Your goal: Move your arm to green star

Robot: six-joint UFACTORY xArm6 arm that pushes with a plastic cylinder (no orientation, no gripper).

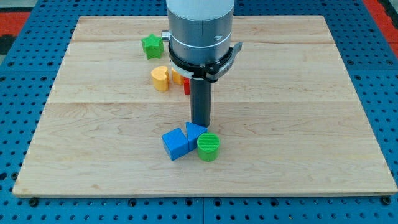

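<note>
The green star lies near the view's top, left of the arm's grey body. My tip is the lower end of the dark rod, at the board's middle. It stands far below and to the right of the green star. It sits just above a blue block, touching or nearly touching it. A blue cube and a green cylinder lie right below it.
A yellow heart-shaped block lies below the green star. A yellow block and a red block are partly hidden behind the rod. The wooden board rests on a blue pegboard.
</note>
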